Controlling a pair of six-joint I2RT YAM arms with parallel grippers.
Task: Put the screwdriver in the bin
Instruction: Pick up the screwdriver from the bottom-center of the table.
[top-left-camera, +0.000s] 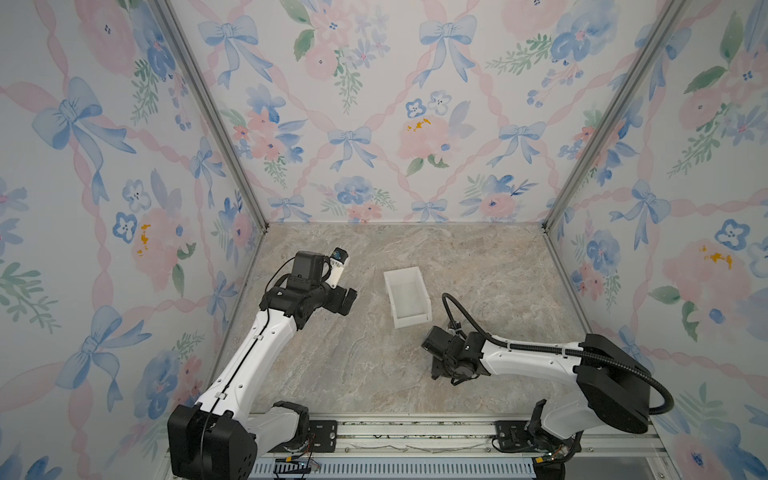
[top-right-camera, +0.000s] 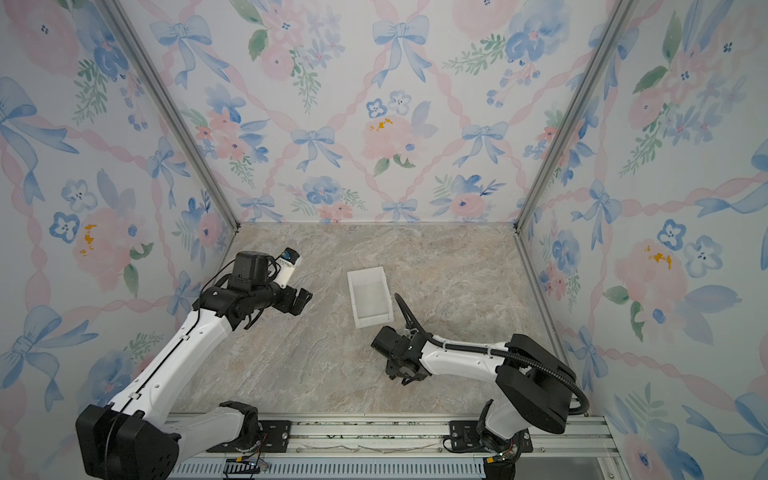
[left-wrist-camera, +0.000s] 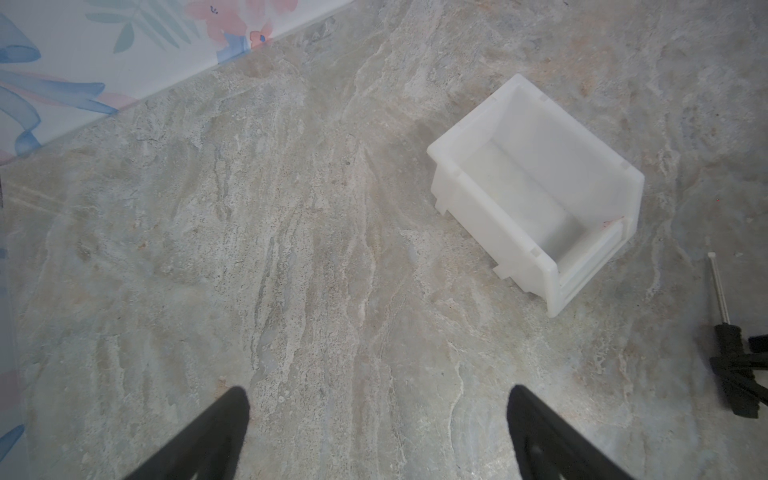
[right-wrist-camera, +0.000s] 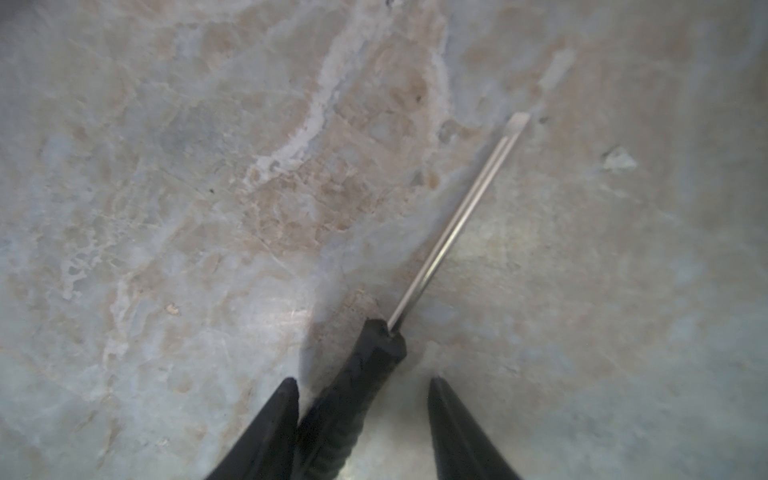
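Observation:
The screwdriver (right-wrist-camera: 368, 370) lies flat on the marbled table, black handle between my right gripper's (right-wrist-camera: 362, 380) fingers, thin metal shaft pointing away. One finger (right-wrist-camera: 286, 399) touches the handle; a gap remains on the handle's other side, so the jaws stand open around it. In both top views this gripper (top-left-camera: 437, 372) (top-right-camera: 392, 374) points down at the table just in front of the bin, hiding the tool. The white bin (top-left-camera: 415, 321) (top-right-camera: 372, 321) (left-wrist-camera: 478, 208) stands with nothing in it at mid table. My left gripper (left-wrist-camera: 378, 390) (top-left-camera: 347, 300) hovers open with nothing in it, left of the bin. The left wrist view shows the screwdriver (left-wrist-camera: 718, 286) to the right of the bin.
Floral walls enclose the table on three sides, with metal posts (top-left-camera: 548, 224) at the back corners. An aluminium rail (top-left-camera: 415, 434) runs along the front edge under both arm bases. The right arm's black cable (top-left-camera: 465, 320) loops up near the bin's front corner.

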